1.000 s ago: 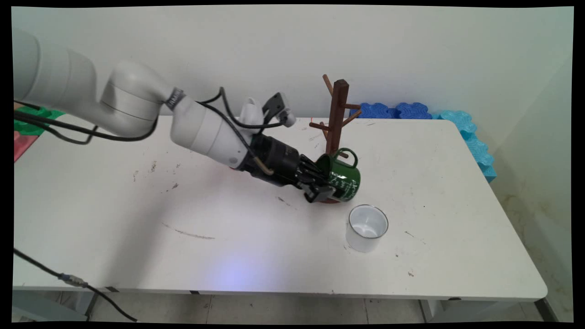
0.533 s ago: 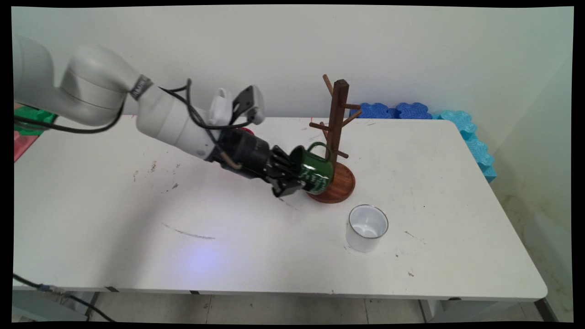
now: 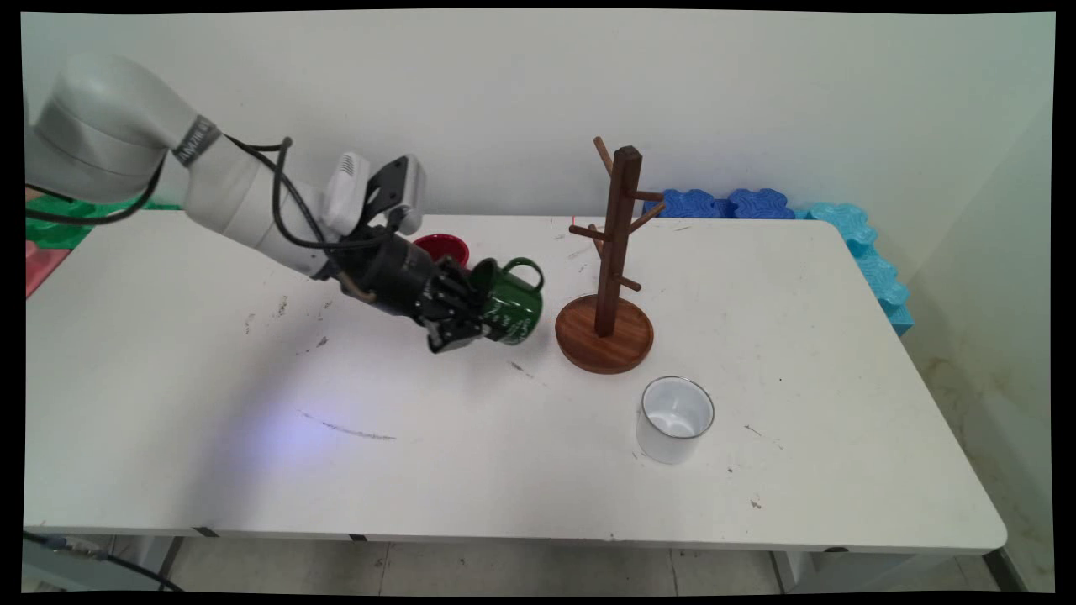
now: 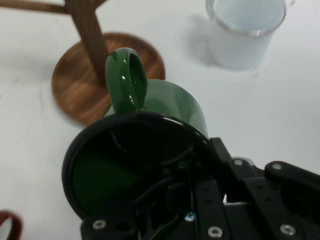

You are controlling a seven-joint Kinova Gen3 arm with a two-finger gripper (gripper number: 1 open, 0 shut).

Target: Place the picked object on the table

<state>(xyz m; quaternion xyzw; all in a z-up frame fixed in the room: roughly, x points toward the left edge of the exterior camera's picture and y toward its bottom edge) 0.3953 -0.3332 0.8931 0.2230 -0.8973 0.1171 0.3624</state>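
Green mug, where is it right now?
The green mug is in the gripper, tipped on its side above the table in the main view. It is just left of the wooden mug tree, with a red cup behind it.

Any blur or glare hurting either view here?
Main view: sharp, evenly lit, with a soft arm shadow on the table. Hand view: the green mug held by the end effector shows highlights on its handle; the mug tree behind looks soft.
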